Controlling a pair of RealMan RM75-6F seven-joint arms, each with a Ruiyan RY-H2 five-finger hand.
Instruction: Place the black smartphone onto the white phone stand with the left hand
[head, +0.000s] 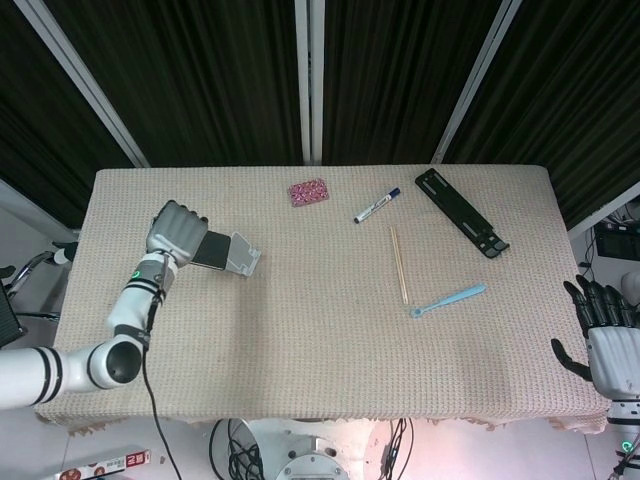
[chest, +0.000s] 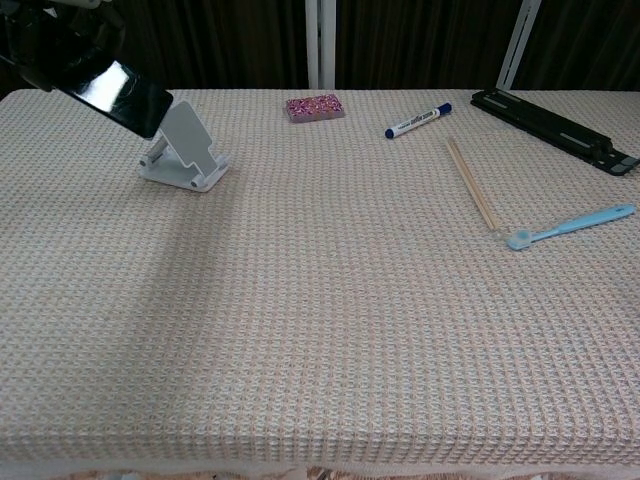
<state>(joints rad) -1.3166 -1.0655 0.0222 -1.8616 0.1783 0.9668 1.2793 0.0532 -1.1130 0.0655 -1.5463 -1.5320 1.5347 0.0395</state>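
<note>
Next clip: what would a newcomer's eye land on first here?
The left hand at the table's left side, holding the black smartphone tilted just above the white phone stand, not yet seated. Next, the pink case and blue toothbrush stand out on the beige cloth.

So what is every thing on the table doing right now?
Black smartphone: held tilted in the air, above the stand's left side.
White phone stand: upright, nothing resting on it.
Left hand: holding the phone.
Right hand: fingers apart, holding nothing.
Blue-capped marker: capped, lying flat.
</note>
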